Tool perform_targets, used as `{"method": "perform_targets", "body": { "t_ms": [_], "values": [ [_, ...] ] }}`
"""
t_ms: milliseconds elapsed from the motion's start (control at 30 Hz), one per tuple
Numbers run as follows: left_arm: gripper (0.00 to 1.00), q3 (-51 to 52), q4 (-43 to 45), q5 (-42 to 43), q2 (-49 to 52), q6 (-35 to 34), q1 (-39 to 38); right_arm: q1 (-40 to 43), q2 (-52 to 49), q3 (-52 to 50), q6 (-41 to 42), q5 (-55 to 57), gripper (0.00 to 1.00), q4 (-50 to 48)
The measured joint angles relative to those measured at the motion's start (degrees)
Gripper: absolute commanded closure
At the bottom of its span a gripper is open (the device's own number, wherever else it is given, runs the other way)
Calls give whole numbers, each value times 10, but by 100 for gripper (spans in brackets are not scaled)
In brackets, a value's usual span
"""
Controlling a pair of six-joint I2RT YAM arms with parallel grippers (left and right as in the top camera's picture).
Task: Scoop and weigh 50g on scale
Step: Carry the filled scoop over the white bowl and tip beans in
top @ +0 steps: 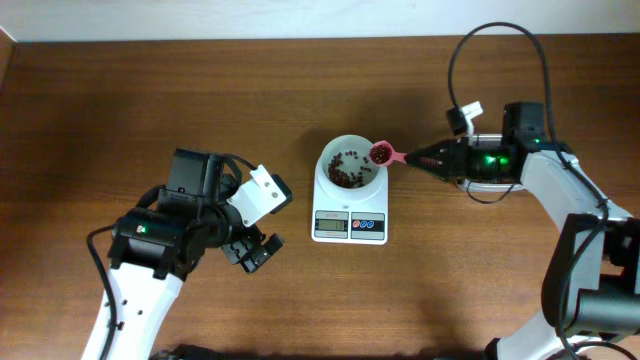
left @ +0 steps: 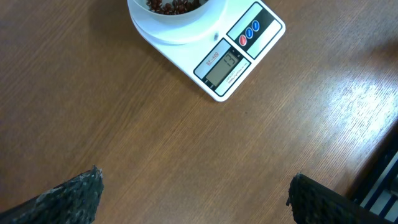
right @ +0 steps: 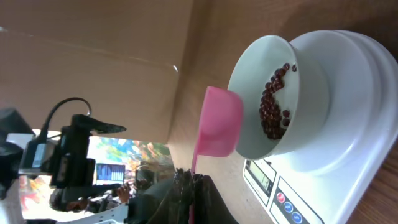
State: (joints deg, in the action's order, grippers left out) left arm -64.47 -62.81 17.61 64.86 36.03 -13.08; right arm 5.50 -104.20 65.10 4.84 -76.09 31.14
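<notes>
At the left of the brown wooden tabletop point(top: 150, 100), the left arm point(top: 150, 245) reaches toward the middle. The left jaws stand wide apart and hold nothing, with bare wood between the two dark fingertips point(left: 68, 196) in the left wrist view. Near them to the right, at the centre of the tabletop and between the two arms, sits the scale point(top: 349, 225). It is a small white rectangle with its grey display point(left: 222, 65) and its red button point(left: 242, 38) and two blue buttons point(left: 252, 29) on the side toward the near edge; the digits are too small to read. A round white bowl point(top: 322, 165) stands on the scale's platform with a thin scatter of dark red beans point(top: 347, 172) in its bottom. At the bowl's right rim is a pink scoop point(top: 382, 153), cup upward with a few beans in it. It is just beside the rim, but whether they touch cannot be told. The scoop's handle point(top: 400, 157) runs rightward into the right jaws, which are closed on it. Behind them the right arm point(top: 540, 175) comes in from the right edge.
</notes>
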Motion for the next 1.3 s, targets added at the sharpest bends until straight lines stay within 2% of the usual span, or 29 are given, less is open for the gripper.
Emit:
{"method": "perform_targets", "body": {
  "t_ms": [133,267,500,733,1100,1300],
  "values": [
    [1,0,0,0,0,0,0,-36,0,-1,40,56,96,-58],
    [1,0,0,0,0,0,0,-78,0,-1,-24,130,96,-95],
    [1,0,0,0,0,0,0,-127,31,-1,-109,283,96,-95],
    [1,0,0,0,0,0,0,-169,90,-1,-135,374,96,-81],
    [1,0,0,0,0,0,0,-269,162,0,-197,593,96,-35],
    [1,0,0,0,0,0,0,-278,176,0,-217,624,96,-17]
  ]
}}
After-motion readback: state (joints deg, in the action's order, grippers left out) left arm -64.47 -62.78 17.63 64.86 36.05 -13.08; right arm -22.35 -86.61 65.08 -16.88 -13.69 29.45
